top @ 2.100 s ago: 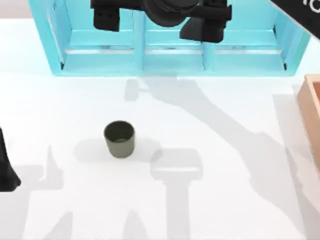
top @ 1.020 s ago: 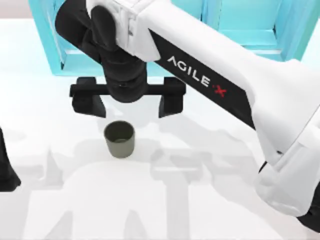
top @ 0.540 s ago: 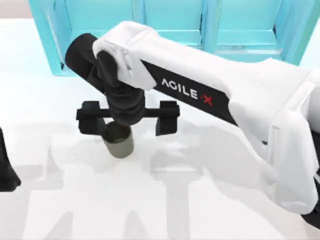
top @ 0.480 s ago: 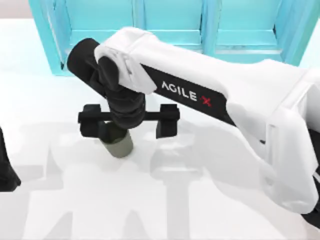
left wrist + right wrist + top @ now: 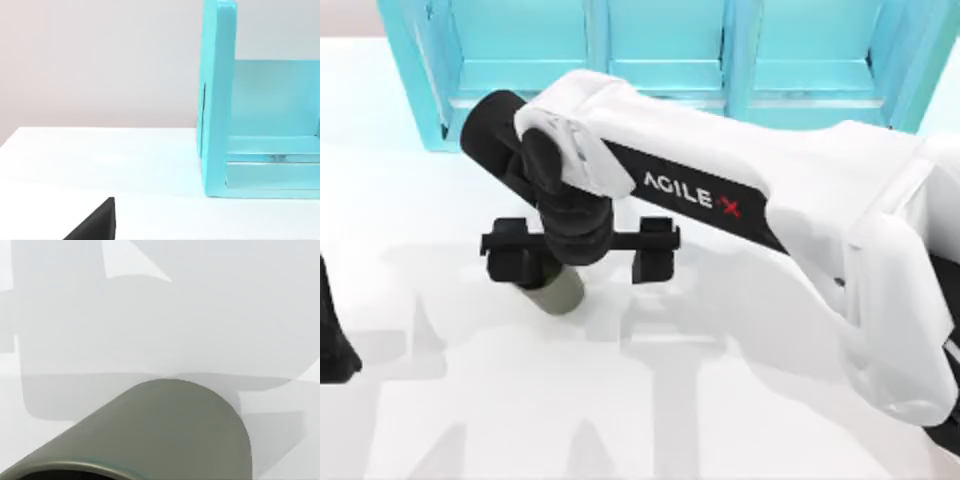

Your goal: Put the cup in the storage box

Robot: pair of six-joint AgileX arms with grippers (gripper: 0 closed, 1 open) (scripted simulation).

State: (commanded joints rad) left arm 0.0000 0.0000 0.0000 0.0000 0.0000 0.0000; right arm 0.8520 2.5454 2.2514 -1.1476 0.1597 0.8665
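Observation:
The cup [image 5: 558, 291] stands on the white table left of the middle, its top covered by my right wrist. My right gripper [image 5: 582, 258] is down over it and open wide. One black finger [image 5: 510, 262] sits at the cup's left side and the other finger [image 5: 655, 256] stands well off to its right. The right wrist view has the cup's olive-grey wall [image 5: 165, 435] very close, with its rim at the picture's lower edge. The storage box is hidden behind my right arm. My left gripper [image 5: 330, 340] is parked at the table's left edge.
A big light-blue shelf unit [image 5: 660, 60] runs along the back of the table, and its end wall [image 5: 217, 100] appears in the left wrist view. My white right arm [image 5: 800, 220] spans the table from the right side. Bare white table lies in front of the cup.
My right gripper has come forward from the shelf and dropped over the cup, its fingers staying wide apart. The cup has not moved. The left arm is still.

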